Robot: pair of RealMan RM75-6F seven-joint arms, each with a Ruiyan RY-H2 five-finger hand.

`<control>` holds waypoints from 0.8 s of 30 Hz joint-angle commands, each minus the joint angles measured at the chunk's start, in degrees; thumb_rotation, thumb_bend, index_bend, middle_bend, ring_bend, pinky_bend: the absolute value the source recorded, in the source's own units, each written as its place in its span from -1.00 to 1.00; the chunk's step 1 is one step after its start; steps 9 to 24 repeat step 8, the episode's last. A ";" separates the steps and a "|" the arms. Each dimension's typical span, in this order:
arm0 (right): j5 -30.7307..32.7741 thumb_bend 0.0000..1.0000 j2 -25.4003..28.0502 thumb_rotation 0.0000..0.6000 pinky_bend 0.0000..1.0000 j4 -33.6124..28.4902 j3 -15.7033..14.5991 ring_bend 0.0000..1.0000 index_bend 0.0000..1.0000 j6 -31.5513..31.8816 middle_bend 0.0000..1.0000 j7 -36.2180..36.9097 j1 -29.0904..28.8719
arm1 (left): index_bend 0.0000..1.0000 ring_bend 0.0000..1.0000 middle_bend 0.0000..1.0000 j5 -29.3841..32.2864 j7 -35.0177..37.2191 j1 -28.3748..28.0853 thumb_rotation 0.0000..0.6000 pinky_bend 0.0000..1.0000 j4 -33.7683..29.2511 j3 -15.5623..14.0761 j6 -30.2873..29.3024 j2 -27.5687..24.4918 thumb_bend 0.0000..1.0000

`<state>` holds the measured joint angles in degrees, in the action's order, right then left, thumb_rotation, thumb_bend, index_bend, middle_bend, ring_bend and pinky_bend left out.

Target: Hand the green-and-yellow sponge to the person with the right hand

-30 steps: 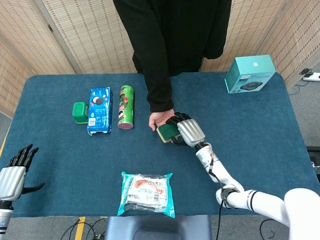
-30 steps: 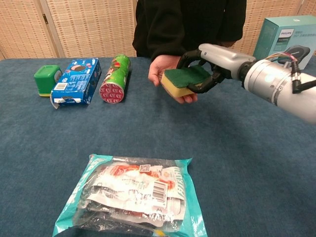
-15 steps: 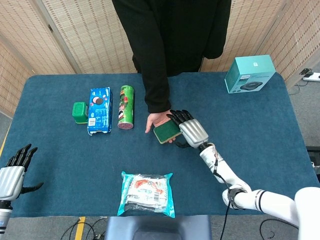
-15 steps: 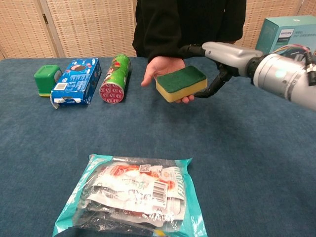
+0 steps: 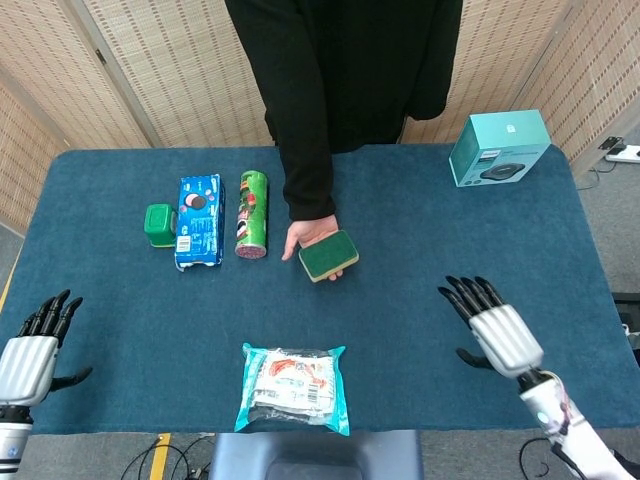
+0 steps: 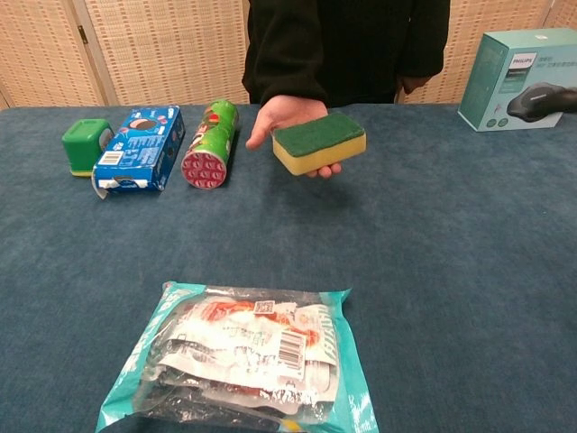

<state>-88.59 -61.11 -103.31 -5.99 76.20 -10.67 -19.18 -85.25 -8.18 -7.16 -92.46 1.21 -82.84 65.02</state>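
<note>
Sponge, green on top and yellow below, lies on the open palm of the person's hand, lifted above the blue surface. We see our right hand well apart from it, near the right front edge, holding nothing, with its fingers spread. Our left hand is at the left front corner, also with fingers apart and holding nothing. To the left of the sponge lie a green can, a blue cookie box and a small green container, in a row. A plastic packet lies at the front, and a teal box stands at the far right.
</note>
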 commanded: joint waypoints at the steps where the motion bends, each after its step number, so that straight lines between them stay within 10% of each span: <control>1: -2.62 -0.70 0.06 1.00 -1.00 7.55 -3.76 -1.00 -1.00 6.87 -0.98 5.49 7.39 | -1.00 -1.00 -1.00 -1.70 -1.46 0.71 1.00 -0.62 -0.50 -0.79 -1.44 0.36 -0.67; 24: 3.07 -0.67 1.09 1.00 -1.00 9.18 -0.70 -1.00 -1.00 3.42 -0.96 13.21 7.58 | -1.00 -1.00 -1.00 -1.13 -1.00 1.01 1.00 -0.62 -0.76 -0.62 -1.43 0.42 -0.67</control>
